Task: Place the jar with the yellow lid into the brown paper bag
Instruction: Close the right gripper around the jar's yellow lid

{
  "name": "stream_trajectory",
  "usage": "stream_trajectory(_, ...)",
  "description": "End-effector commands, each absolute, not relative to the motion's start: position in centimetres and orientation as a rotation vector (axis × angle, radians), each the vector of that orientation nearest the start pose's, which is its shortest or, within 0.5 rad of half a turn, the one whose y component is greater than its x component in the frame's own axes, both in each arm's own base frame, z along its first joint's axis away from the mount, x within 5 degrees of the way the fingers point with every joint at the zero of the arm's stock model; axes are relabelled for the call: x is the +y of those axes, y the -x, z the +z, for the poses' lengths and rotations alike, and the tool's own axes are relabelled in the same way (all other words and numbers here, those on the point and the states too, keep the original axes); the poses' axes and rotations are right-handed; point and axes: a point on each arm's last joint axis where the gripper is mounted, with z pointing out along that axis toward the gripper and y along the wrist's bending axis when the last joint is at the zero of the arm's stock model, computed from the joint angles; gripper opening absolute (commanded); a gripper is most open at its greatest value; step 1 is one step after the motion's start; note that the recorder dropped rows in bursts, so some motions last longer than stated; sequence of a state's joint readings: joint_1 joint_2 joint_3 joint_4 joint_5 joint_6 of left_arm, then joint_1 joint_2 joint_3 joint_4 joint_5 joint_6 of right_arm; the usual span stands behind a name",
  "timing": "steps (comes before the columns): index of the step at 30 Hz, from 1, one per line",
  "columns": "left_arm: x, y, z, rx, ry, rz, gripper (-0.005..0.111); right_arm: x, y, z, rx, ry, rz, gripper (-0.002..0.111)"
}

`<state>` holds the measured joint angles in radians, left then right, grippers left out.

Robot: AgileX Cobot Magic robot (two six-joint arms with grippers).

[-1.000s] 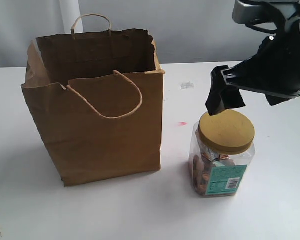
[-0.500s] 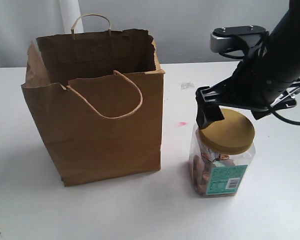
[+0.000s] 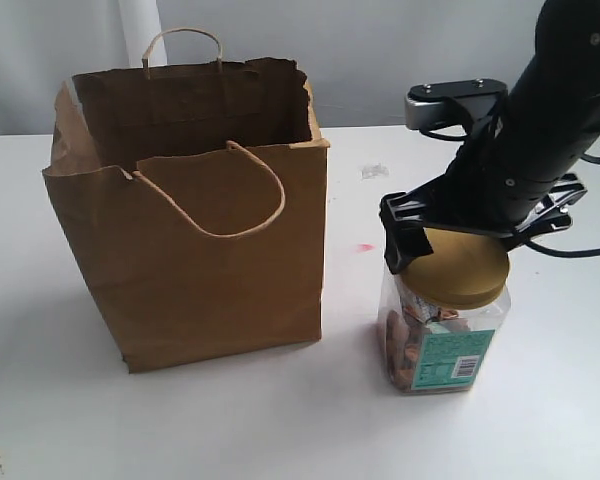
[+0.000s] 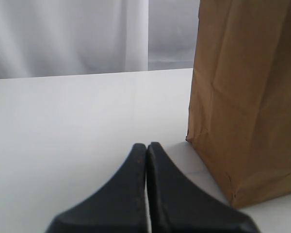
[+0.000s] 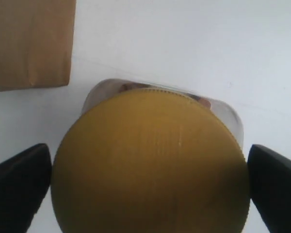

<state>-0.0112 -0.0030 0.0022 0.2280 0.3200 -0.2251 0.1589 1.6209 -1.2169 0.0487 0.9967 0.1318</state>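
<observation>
The yellow-lidded jar (image 3: 442, 345) stands upright on the white table, to the right of the brown paper bag (image 3: 210, 250) and a little apart from it. My right gripper (image 3: 452, 252) is open and hangs straight over the jar, its black fingers (image 5: 19, 187) flanking the mustard lid (image 5: 150, 165) on both sides at lid height. The far finger is hidden in the exterior view. The bag stands open-topped, and one corner of it (image 5: 29, 43) shows in the right wrist view. My left gripper (image 4: 146, 148) is shut and empty, low beside the bag's side wall (image 4: 247, 97), out of the exterior view.
The white table (image 3: 180, 420) carries a small red mark (image 3: 365, 247) and a pale scrap (image 3: 374, 171) between the bag and jar, further back. A light wall and curtain (image 3: 140, 30) close off the back.
My right arm has come down and leftward from the upper right. Its open fingers have dropped from above the lid to around it. Jar and bag have not moved.
</observation>
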Motion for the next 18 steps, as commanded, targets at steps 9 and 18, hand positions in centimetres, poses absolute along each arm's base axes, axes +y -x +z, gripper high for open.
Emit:
stream_trajectory(9,0.53,-5.42,18.58,1.786,0.048,0.038,0.001,5.47,-31.71,25.54,2.911,0.015,0.101,0.096)
stream_trajectory(18,0.53,-5.42,18.58,1.786,0.048,0.038,0.001,5.58,-31.61,25.58,2.923,0.006,0.119,0.012)
